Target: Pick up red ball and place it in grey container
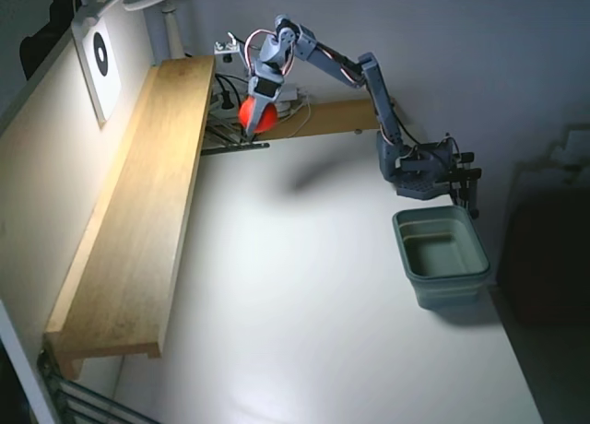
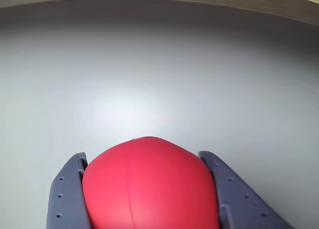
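In the fixed view a long pale wooden shelf [image 1: 138, 230] is seen at the left, along the wall; right of it the hand [image 1: 255, 122] is closed on the red ball [image 1: 256, 116], which is held above the smooth white table [image 1: 304, 332]; in the wrist view the ball [image 2: 149, 186], smooth and faintly seamed, is pressed between two grey perforated fingers [image 2: 67, 194]; far right, well apart, the grey container [image 1: 442, 255], rectangular with rounded corners and a thick rim, is seen standing open.

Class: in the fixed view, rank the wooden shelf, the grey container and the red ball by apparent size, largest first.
1. wooden shelf
2. grey container
3. red ball, held in the end effector
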Controlling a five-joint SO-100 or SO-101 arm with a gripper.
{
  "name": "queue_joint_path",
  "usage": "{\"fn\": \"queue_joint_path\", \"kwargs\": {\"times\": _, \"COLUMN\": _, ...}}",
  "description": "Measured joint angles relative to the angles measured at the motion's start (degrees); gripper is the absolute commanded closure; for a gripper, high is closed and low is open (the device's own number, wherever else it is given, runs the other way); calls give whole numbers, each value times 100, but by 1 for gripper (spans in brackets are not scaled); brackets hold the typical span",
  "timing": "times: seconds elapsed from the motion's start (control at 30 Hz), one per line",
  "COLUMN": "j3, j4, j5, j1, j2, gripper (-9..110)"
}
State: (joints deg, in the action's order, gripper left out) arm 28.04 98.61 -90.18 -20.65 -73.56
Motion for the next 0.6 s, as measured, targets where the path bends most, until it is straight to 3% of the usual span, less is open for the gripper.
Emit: {"fn": "queue_joint_path", "kwargs": {"times": 0.6, "j3": 0, "j4": 0, "j5": 9, "j1": 2979, "j2": 0, "gripper": 78}}
